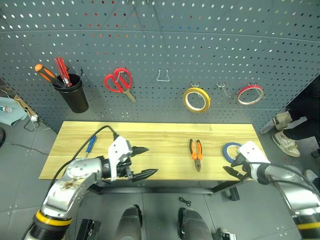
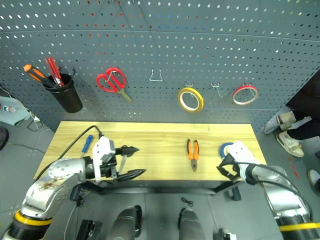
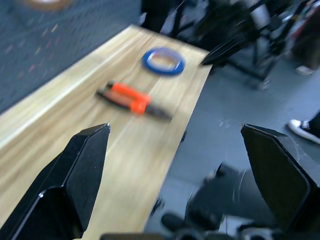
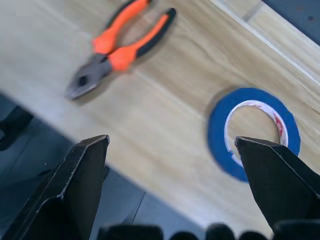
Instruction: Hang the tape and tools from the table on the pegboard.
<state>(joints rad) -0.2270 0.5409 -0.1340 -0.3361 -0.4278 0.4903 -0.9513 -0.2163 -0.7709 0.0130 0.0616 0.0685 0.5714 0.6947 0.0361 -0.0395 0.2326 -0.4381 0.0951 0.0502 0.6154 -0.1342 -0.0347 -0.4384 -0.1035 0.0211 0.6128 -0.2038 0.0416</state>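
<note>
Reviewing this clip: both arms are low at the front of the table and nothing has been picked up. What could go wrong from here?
1. The blue tape lies flat near the table edge; the open right tool may nudge it off rather than grip it.
2. The small scissors appear to lie on the floor, probably beyond easy reach.
3. The blue-handled screwdriver lies beside the left arm's cable and could get swept aside while the open left tool moves.
</note>
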